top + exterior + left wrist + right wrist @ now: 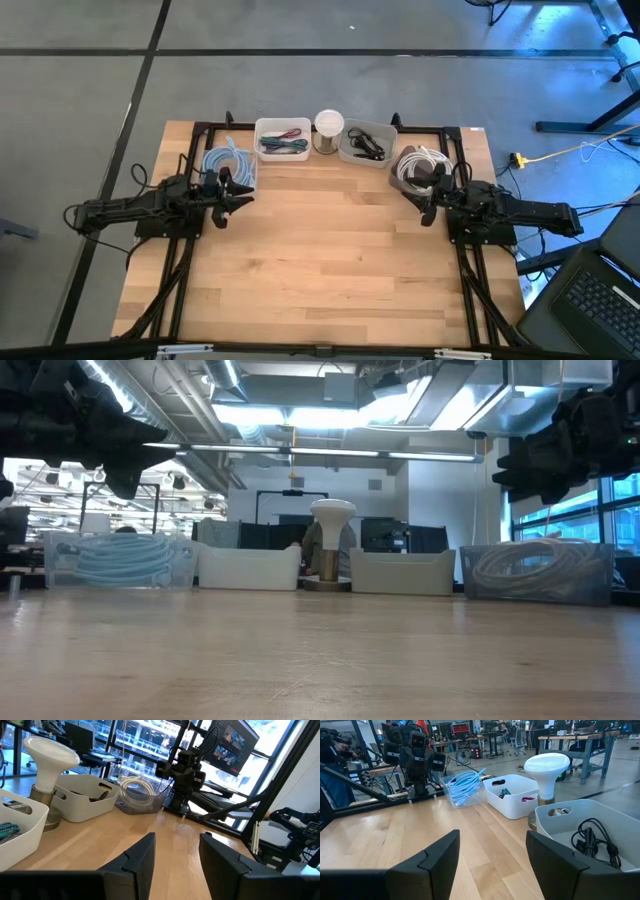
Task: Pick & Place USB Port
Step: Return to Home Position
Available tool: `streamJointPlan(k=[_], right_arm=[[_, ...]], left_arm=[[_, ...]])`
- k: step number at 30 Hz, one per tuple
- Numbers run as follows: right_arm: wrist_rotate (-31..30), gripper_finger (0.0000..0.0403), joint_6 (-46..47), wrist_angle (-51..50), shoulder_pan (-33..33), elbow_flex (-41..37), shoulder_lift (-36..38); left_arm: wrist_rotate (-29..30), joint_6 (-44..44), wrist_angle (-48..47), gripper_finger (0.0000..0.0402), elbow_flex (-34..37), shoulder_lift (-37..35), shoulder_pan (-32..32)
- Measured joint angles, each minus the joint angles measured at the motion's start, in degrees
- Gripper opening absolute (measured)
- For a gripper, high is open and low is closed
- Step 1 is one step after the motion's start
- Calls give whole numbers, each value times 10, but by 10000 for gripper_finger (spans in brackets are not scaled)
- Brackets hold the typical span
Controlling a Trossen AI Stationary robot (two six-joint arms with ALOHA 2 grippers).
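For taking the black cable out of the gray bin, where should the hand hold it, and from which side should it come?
Grip the black cable at its bunched middle, where the loops cross in a clump inside the gray bin. Come from straight above, because the bin's walls close every side. The open right hand is probably the nearer one.

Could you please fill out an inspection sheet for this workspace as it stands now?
Surface: wooden table, four bins along its far edge.
Job's things: white bin holds coloured cables; gray bin holds a black cable.
Clutter: white lamp between those two bins.
Grippers: left gripper and right gripper open, holding nothing, raised at the table's sides.
Cables: blue coil in left clear bin; white coil in right clear bin.
Surroundings: yellow cord on floor, laptop beside the table.
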State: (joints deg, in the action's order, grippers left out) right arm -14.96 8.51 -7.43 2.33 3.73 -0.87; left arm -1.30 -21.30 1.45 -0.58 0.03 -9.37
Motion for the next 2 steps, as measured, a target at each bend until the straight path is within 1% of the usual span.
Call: streamJointPlan(k=[2], right_arm=[[0, 232, 0, 0, 0, 0, 0]], left_arm=[[0, 0, 0, 143, 0, 0, 0]])
